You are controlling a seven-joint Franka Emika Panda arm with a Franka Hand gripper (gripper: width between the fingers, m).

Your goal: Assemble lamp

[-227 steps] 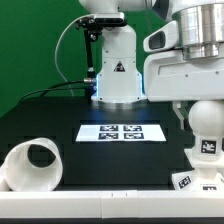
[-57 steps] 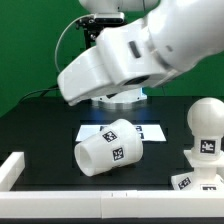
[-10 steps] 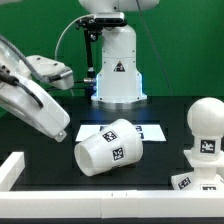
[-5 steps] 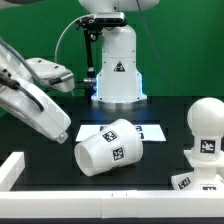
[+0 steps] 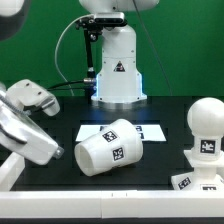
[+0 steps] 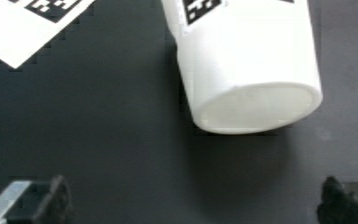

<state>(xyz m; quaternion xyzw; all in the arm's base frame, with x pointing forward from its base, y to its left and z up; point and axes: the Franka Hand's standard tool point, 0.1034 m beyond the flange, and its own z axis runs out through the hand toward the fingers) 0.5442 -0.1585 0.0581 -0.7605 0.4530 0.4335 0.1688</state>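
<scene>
Fingers spread wide, holding nothing: both black fingertips sit apart in your wrist view, bare dark table between them.

You see the gripper of the large white robot arm hanging over the black table, near the open end of the white hollow tapered plastic shade and not touching it. That shade lies on its side, in front of the flat white marker board. At the exterior view's right, the white round-headed bulb stands upright, well apart from the shade; below it, a tagged white corner of the flat square base shows.
</scene>
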